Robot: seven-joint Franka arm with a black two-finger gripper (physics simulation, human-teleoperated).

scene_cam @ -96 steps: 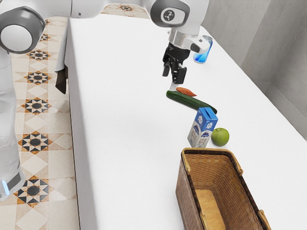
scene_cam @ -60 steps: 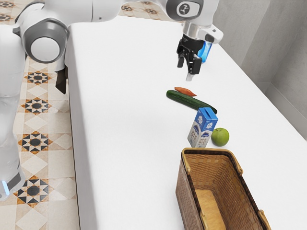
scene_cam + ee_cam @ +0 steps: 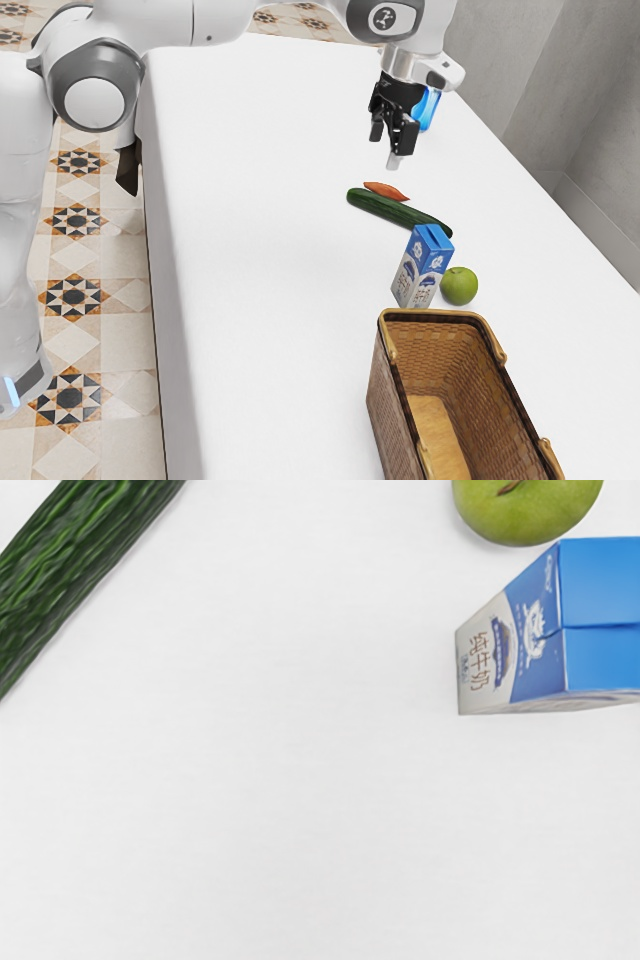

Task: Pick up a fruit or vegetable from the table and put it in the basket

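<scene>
Above the table, the gripper (image 3: 393, 158) hangs beyond the carrot and cucumber, pointing down; I cannot tell how it stands. Below it on the white cloth lies a small orange carrot (image 3: 386, 191), beside the end of a long green cucumber (image 3: 398, 211). The cucumber (image 3: 70, 565) appears large in the wrist view. A green apple (image 3: 459, 286) rests next to the milk carton, and the wrist view has the apple (image 3: 525, 505) too. The open wicker basket (image 3: 380, 400) stands at the exterior view's bottom, its visible inside holding nothing.
A blue and white milk carton (image 3: 422, 267) stands upright between the cucumber and the basket; the wrist view has this carton (image 3: 535, 630) beside the apple. Behind the gripper is a blue, see-through object (image 3: 428, 108). A wall borders the white table (image 3: 260, 250).
My hand has moved up and toward the exterior view's right, away from the carrot, then stayed almost still. The table objects have kept their places.
</scene>
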